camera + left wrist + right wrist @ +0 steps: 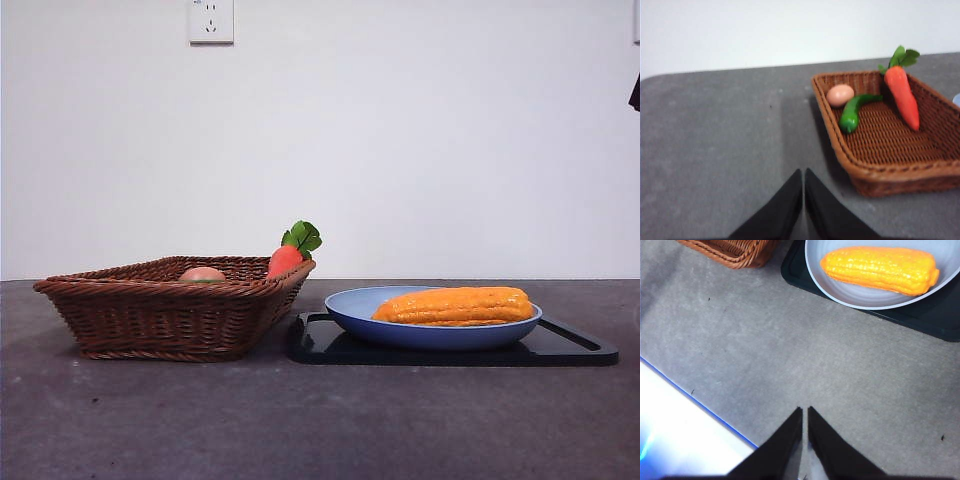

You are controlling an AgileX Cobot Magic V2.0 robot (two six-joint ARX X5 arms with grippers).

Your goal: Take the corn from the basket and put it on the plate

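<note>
Corn [456, 305] lies flat in the light-blue plate [345, 308], at the right of the front view's middle, so the placing looks done; as far as the pictures show, nothing is left but for the arms to stay clear. It is a long orange-yellow cob with lengthwise ridges, resting on its side, spanning most of the plate. The plate sits on a black tray [575, 350] on the bench [300, 420]. At the left of that view, just beside the tray, the basket [160, 310] holds only a carrot [903, 95], a green pepper [852, 111] and a small peach-pink item [840, 94]. The left pincer [803, 172] hangs over bare bench beside the basket, jaws together and empty. The right pincer [804, 410] hangs well apart from the plate, jaws likewise together, holding nothing.
</note>
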